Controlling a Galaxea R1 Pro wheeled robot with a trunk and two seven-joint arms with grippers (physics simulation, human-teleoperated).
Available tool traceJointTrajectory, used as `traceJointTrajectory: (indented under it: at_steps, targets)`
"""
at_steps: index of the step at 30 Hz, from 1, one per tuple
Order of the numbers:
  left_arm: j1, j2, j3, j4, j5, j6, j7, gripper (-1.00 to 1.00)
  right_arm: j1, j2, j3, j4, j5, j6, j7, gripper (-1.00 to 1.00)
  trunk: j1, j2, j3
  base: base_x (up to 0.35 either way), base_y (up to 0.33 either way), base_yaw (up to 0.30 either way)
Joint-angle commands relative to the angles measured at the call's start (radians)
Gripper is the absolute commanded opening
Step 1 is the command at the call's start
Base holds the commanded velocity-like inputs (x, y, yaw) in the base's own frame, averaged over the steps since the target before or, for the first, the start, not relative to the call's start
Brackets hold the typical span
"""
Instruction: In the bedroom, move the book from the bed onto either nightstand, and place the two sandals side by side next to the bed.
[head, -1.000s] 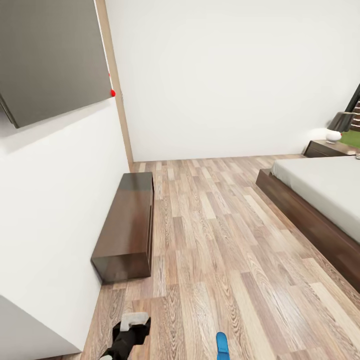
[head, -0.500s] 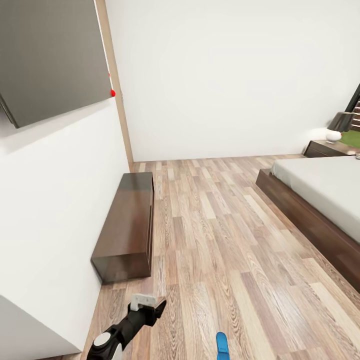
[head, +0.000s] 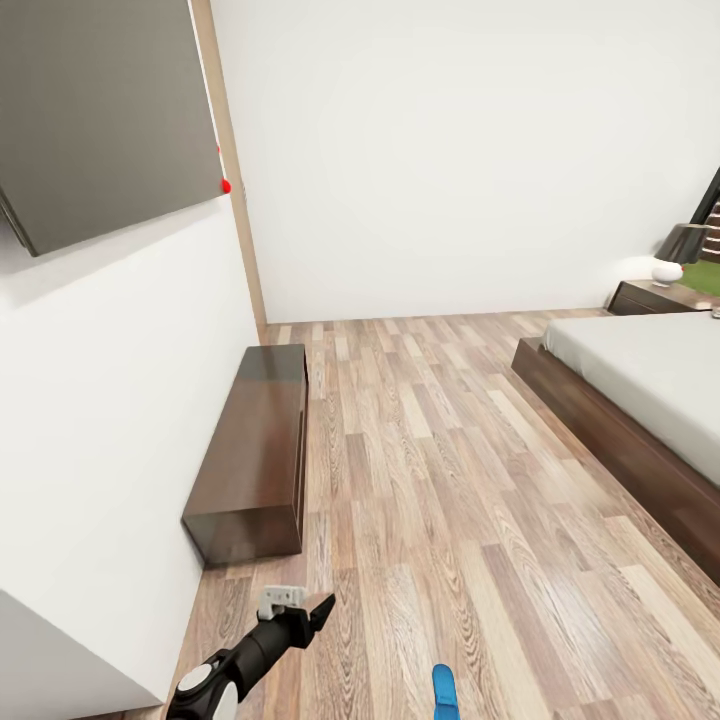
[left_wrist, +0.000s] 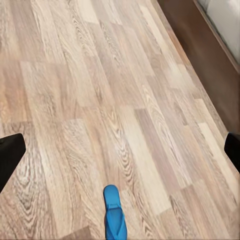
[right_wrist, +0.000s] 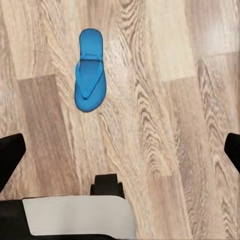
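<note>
One blue sandal (head: 445, 692) lies flat on the wood floor at the head view's bottom edge, strap up, well short of the bed (head: 650, 385). My left gripper (head: 300, 612) hangs low over the floor to the sandal's left; its wrist view has the sandal (left_wrist: 115, 215) ahead between wide-apart fingertips (left_wrist: 10, 156), so the gripper (left_wrist: 120, 152) is open and empty. My right gripper (right_wrist: 120, 152) is open too, above the floor with the sandal (right_wrist: 90, 70) beyond it. A nightstand (head: 655, 297) stands past the bed's far corner. The book is out of view.
A long low dark dresser (head: 255, 450) runs along the left wall under a wall-mounted screen (head: 100, 110). A lamp (head: 680, 250) sits on the nightstand. The bed's dark wooden frame (left_wrist: 200, 45) borders the floor on the right. A part of my own body (right_wrist: 75, 215) lies under the right gripper.
My left arm has stretched forward and to the right, lifting its gripper a little higher in the head view. The sandal, the bed and the camera have stayed put.
</note>
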Motion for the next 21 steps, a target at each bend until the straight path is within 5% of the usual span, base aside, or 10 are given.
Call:
traceJointTrajectory:
  at_steps: [1,3,4,9,12,21]
  targets:
    - [0.0,0.0,0.001,-0.001,0.014,0.009,-0.002,1.0,-0.001,0.0,-0.001,-0.053,0.0,0.074,-0.001,1.0,0.0,0.0,-0.001,0.0,0.0,0.0]
    - [0.0,0.0,0.001,-0.001,0.017,0.009,-0.002,1.0,-0.011,0.003,0.0,-0.122,0.0,0.218,-0.004,1.0,0.0,0.0,-0.001,0.0,0.0,0.0]
    - [0.0,0.0,0.001,-0.001,0.019,0.009,-0.001,1.0,-0.076,0.008,0.002,-0.157,0.0,0.322,-0.006,1.0,0.0,0.0,-0.001,0.0,0.0,0.0]
    - [0.0,0.0,0.0,-0.001,0.02,0.009,-0.002,1.0,-0.328,0.015,0.004,-0.112,0.001,0.376,-0.007,1.0,0.0,0.0,-0.001,0.0,0.0,0.0]
    - [0.0,-0.001,0.0,0.0,0.019,0.009,-0.001,1.0,-0.379,0.017,0.005,-0.074,0.002,0.38,-0.008,1.0,0.0,0.0,-0.001,0.0,0.0,0.0]
    - [0.0,-0.001,-0.001,0.001,0.019,0.009,-0.001,1.0,-0.403,0.018,0.008,-0.054,0.009,0.382,-0.007,1.0,0.011,-0.021,-0.01,0.0,0.0,0.0]
